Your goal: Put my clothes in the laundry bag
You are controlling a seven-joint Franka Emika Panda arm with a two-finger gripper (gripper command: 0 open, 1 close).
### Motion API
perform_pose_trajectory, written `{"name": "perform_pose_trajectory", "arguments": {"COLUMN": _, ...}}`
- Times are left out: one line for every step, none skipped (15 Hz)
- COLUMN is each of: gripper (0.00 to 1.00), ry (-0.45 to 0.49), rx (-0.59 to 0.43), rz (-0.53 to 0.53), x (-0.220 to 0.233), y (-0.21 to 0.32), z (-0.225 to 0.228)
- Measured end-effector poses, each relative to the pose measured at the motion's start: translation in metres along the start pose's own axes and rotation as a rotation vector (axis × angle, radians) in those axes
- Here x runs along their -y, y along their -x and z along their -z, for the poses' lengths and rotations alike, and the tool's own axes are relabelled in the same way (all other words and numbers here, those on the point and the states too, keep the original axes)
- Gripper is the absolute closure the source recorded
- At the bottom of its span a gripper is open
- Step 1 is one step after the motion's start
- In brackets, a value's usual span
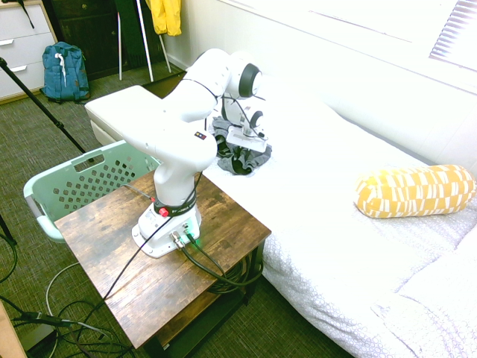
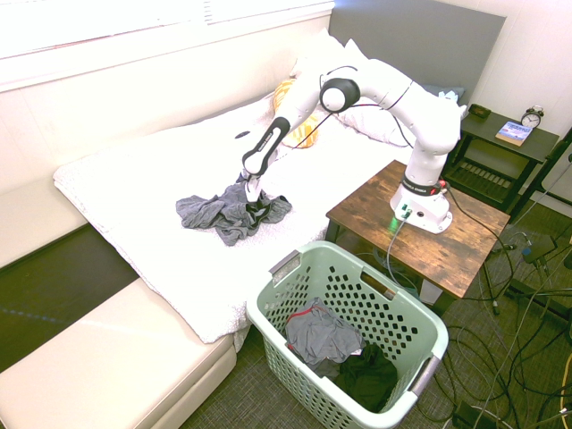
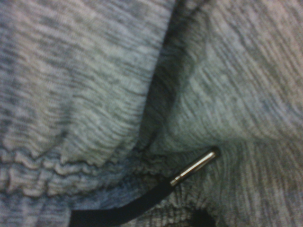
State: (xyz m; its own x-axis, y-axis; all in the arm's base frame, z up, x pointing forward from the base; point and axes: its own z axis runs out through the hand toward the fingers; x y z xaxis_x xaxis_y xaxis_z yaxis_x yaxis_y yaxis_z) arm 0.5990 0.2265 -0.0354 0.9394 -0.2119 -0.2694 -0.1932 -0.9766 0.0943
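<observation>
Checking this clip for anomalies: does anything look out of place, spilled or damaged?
Nothing stands out. The grey clothes lie crumpled on the white bed under the pincer, as expected mid-task. The green laundry basket stands upright on the floor with garments inside.

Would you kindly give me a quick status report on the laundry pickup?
Claw down in the grey clothes on the bed; grip unconfirmed. Laundry basket on the floor beside the bed, already holding garments. Nothing blocking the way.
</observation>
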Motion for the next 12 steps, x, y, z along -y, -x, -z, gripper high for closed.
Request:
{"name": "perform_pose_trajectory", "arguments": {"gripper": 1.00, "ry": 0.002, "rx": -0.001, "rz": -0.008, "x": -0.001, "y": -0.004, "z": 0.009}}
{"name": "perform_pose_trajectory", "arguments": {"gripper": 1.00, "ry": -0.002, "rx": -0.019, "rz": -0.018, "x": -0.001, "y": -0.008, "z": 0.024}}
{"name": "perform_pose_trajectory", "arguments": {"gripper": 1.00, "ry": -0.013, "rx": -0.043, "rz": -0.028, "x": -0.001, "y": -0.012, "z": 0.046}}
{"name": "perform_pose_trajectory", "arguments": {"gripper": 1.00, "ry": -0.028, "rx": -0.068, "rz": -0.034, "x": 0.000, "y": -0.012, "z": 0.073}}
{"name": "perform_pose_trajectory", "arguments": {"gripper": 1.00, "ry": -0.043, "rx": -0.092, "rz": -0.033, "x": 0.003, "y": -0.007, "z": 0.102}}
{"name": "perform_pose_trajectory", "arguments": {"gripper": 1.00, "ry": -0.056, "rx": -0.112, "rz": -0.031, "x": 0.008, "y": 0.003, "z": 0.130}}
{"name": "perform_pose_trajectory", "arguments": {"gripper": 1.00, "ry": -0.064, "rx": -0.129, "rz": -0.031, "x": 0.014, "y": 0.018, "z": 0.152}}
{"name": "perform_pose_trajectory", "arguments": {"gripper": 1.00, "ry": -0.073, "rx": -0.147, "rz": -0.030, "x": 0.024, "y": 0.035, "z": 0.173}}
{"name": "perform_pose_trajectory", "arguments": {"gripper": 1.00, "ry": -0.081, "rx": -0.166, "rz": -0.028, "x": 0.034, "y": 0.055, "z": 0.193}}
{"name": "perform_pose_trajectory", "arguments": {"gripper": 1.00, "ry": -0.089, "rx": -0.188, "rz": -0.027, "x": 0.044, "y": 0.077, "z": 0.211}}
{"name": "perform_pose_trajectory", "arguments": {"gripper": 1.00, "ry": -0.091, "rx": -0.212, "rz": -0.022, "x": 0.054, "y": 0.102, "z": 0.228}}
{"name": "perform_pose_trajectory", "arguments": {"gripper": 1.00, "ry": -0.086, "rx": -0.231, "rz": -0.018, "x": 0.066, "y": 0.131, "z": 0.241}}
